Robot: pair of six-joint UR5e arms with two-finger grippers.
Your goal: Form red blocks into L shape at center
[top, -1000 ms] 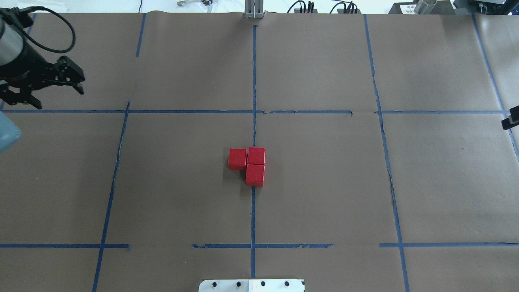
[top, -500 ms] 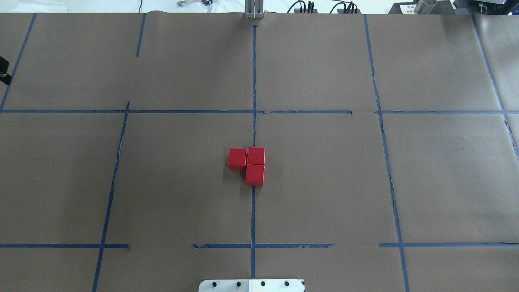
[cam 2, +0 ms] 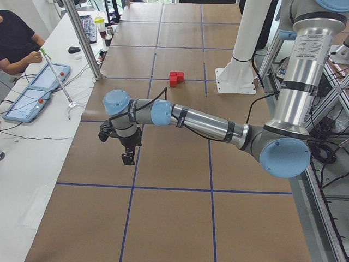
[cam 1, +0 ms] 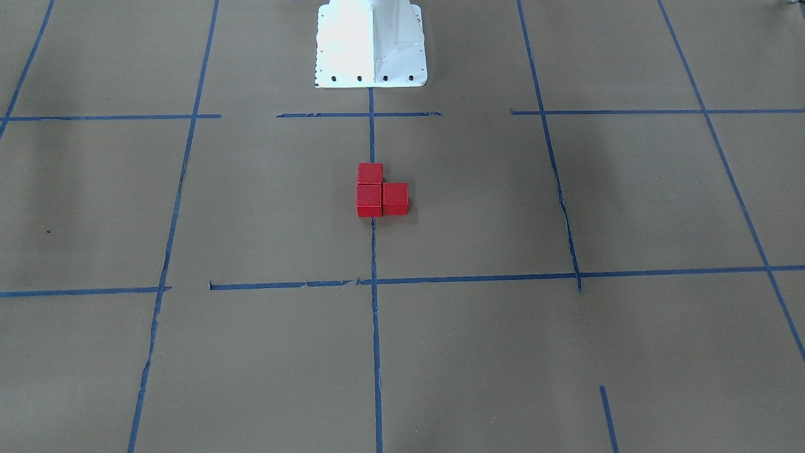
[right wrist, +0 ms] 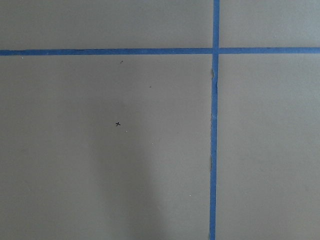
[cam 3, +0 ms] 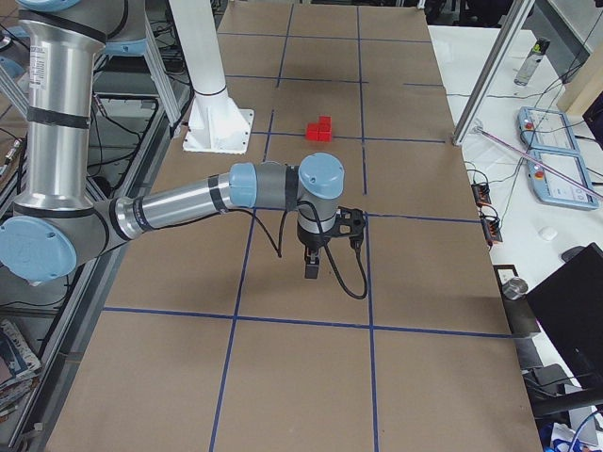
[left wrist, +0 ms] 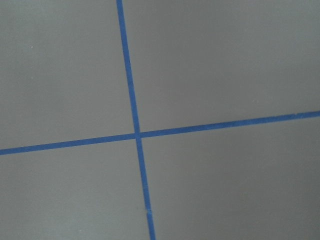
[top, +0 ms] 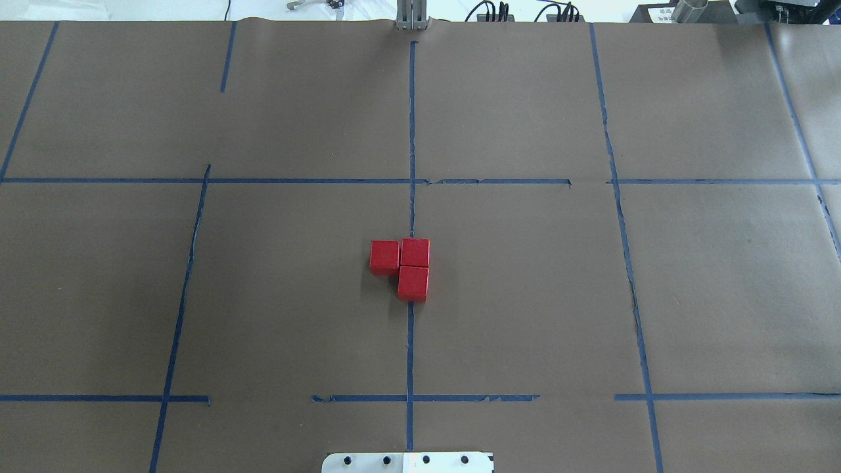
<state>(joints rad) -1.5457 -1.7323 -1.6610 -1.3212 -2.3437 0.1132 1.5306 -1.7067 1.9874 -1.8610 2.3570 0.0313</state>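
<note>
Three red blocks (top: 415, 252) sit touching at the table's centre on the middle tape line, in an L: two in a column, one (top: 384, 256) beside the far one on the left. They also show in the front view (cam 1: 369, 198), the left side view (cam 2: 175, 78) and the right side view (cam 3: 319, 129). My left gripper (cam 2: 128, 158) hangs over the table's left end, far from the blocks. My right gripper (cam 3: 311, 268) hangs over the right end. Both show only in side views; the left one is open, but I cannot tell whether the right one is open or shut.
The brown paper table cover (top: 525, 295) carries a grid of blue tape lines. The white robot base (cam 1: 371, 44) stands at the near edge, in front of the blocks. An operator (cam 2: 16, 43) sits at a side table along the far side. Both wrist views show only paper and tape.
The left gripper has drawn back off the left edge of the overhead view. The right gripper's tip has gone from the right edge. The blocks have not moved.
</note>
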